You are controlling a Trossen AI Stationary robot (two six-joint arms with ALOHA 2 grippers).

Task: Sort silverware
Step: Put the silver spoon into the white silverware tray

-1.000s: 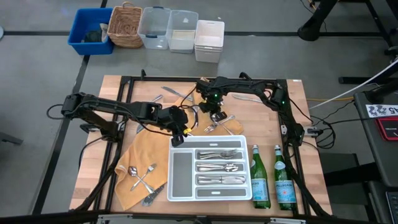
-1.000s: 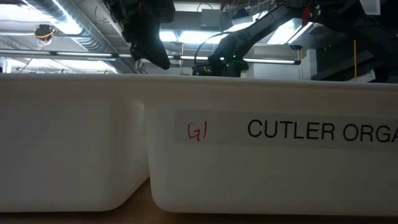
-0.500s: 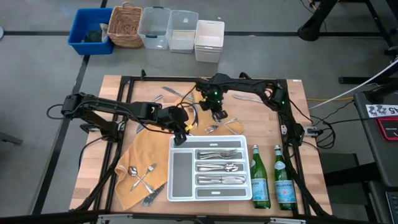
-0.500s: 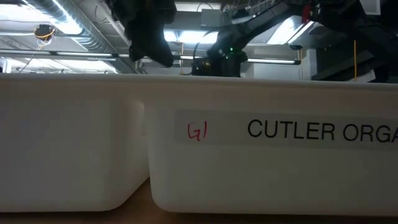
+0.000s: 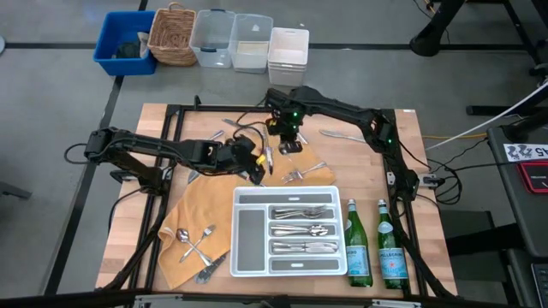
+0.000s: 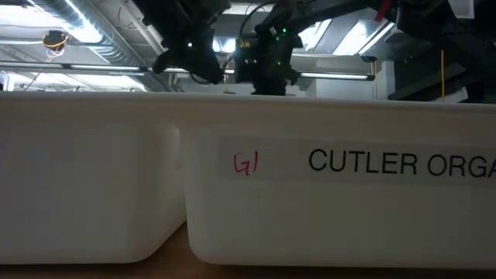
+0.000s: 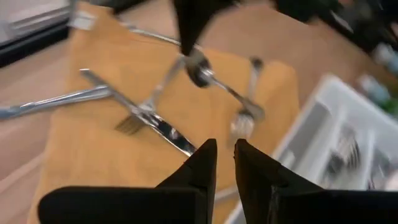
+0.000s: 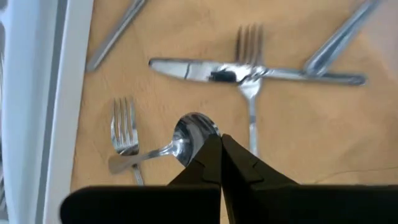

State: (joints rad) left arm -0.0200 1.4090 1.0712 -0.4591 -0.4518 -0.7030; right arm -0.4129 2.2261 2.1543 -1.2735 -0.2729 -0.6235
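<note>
My right gripper (image 8: pixel 219 139) is shut on a silver spoon (image 8: pixel 186 134) and hangs over the far end of the tan cloth (image 5: pixel 205 218). The left wrist view shows it from the side, with the spoon (image 7: pixel 205 76) below its dark fingers. Under it, a knife (image 8: pixel 205 70) crossed by a fork (image 8: pixel 250 81) and another fork (image 8: pixel 124 134) lie flat on the cloth. My left gripper (image 7: pixel 224 158) hovers beside the right one, its fingers a narrow gap apart with nothing between them. The white divided tray (image 5: pixel 248 231) holds several sorted pieces. My right gripper pinches the spoon at the rim of its bowl (image 8: pixel 205 134) between its two fingertips, which come from above and point steeply down. The bowl hangs just under the fingertips (image 7: pixel 188 43) and the handle (image 7: pixel 239 102) slants down and away. Whether the handle's end rests on the cloth I cannot tell.
Two green bottles (image 5: pixel 358 244) (image 5: pixel 392 248) stand right of the tray. More silverware lies at the cloth's near left corner (image 5: pixel 193 244) and near the table's far edge (image 5: pixel 231 128) (image 5: pixel 342 134). Bins and a basket (image 5: pixel 231 38) stand beyond the table. In the low view the tray's wall (image 6: pixel 310 194) blocks the tabletop.
My right gripper has gone up from the cloth and a little toward the table's far edge, taking the spoon's bowl end up with it. My left gripper has shifted a little and has rolled about its own line.
</note>
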